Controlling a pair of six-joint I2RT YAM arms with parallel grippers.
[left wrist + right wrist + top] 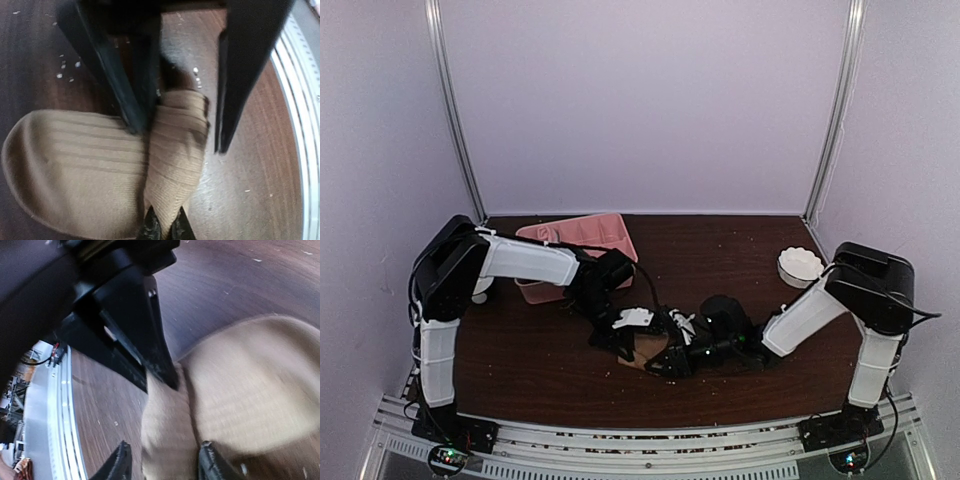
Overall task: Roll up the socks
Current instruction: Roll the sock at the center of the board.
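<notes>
A tan-beige sock [75,165] lies flat on the dark wood table, with one end rolled into a thick fold [177,145]. My left gripper [165,222] is shut on the near end of that fold. My right gripper [165,460] is open, with one finger on each side of the same rolled part [167,430]; its fingers [125,90] show black in the left wrist view. In the top view the two grippers meet nose to nose, the left gripper [628,345] and the right gripper [668,362], over a sliver of the sock [645,353].
A pink plastic tray [610,228] stands at the back left, behind the left arm. A small white bowl [800,266] sits at the back right. The metal rail [302,130] runs along the table's near edge. Small crumbs [65,65] dot the wood.
</notes>
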